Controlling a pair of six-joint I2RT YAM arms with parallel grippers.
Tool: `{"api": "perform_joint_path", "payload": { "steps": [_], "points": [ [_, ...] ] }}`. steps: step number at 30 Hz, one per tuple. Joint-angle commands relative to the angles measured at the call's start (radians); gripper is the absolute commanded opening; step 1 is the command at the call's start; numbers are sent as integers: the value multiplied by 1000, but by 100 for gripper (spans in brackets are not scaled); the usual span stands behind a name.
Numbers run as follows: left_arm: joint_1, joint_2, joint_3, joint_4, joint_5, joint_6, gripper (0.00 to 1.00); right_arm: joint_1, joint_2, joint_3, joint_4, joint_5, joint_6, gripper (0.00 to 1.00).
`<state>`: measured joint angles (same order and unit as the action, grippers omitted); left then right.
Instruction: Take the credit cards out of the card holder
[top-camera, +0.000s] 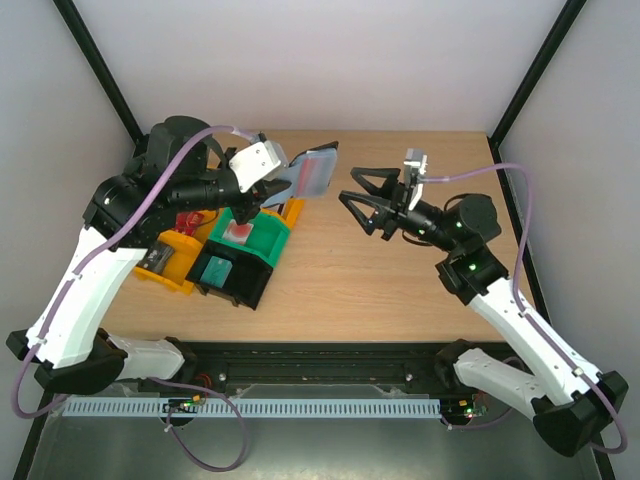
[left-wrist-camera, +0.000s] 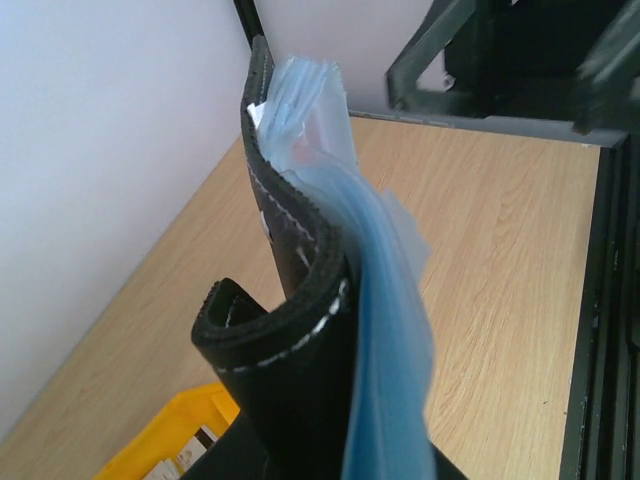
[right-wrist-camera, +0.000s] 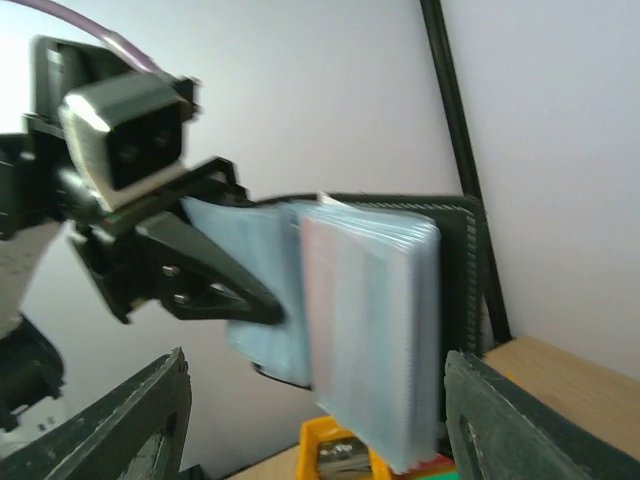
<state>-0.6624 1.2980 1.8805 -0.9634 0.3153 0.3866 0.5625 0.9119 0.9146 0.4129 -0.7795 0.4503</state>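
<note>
Pale walls and a light wooden table (top-camera: 400, 260) frame your workspace, and the card holder (top-camera: 312, 170) is up in the air over the table's rear left, clear of the wood. It hangs open, its long axis running roughly across the table from the left gripper (top-camera: 272, 190) out towards the right gripper (top-camera: 351, 191). The blue-grey pocket leaves are fanned at that free end and the black cover curls behind them. Your left claw is clenched on the holder's near end, though its own wrist view cuts the fingers off below the frame. Your right claw is released, fingers spread wide near the pockets and apart from them. Blur smears the right wrist view, so the pinkish band in the front pocket is probably one of the credit cards (right-wrist-camera: 322, 300), but you cannot count them. Beneath the holder sit a green bin (top-camera: 268, 240) and a yellow bin (top-camera: 172, 268).
</note>
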Motion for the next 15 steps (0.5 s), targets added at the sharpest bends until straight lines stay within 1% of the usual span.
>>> {"api": "perform_joint_path", "payload": {
  "steps": [1, 2, 4, 5, 7, 10, 12, 15],
  "points": [
    [6, -10, 38, -5, 27, 23, 2, 8, 45, 62, -126, 57, -113, 68],
    [6, -9, 38, -5, 24, 28, 2, 8, 44, 70, -146, 65, -140, 67],
    [6, -11, 44, -5, 2, 41, 2, 8, 30, 78, -158, 58, -184, 62],
    [6, -12, 51, -7, -8, 50, 2, 8, 22, 82, -156, 58, -206, 62],
    [4, -14, 71, -13, -16, 67, 2, 8, 18, 87, -163, 72, -241, 67],
    [-3, -11, 101, -22, -9, 78, 2, 8, 49, 116, -215, 71, -274, 72],
    [-6, -11, 109, -25, 2, 78, 2, 8, 73, 132, -229, 62, -267, 73],
    [-16, -8, 108, -29, -13, 92, 2, 8, 97, 135, -202, 70, -228, 68]
  ]
}}
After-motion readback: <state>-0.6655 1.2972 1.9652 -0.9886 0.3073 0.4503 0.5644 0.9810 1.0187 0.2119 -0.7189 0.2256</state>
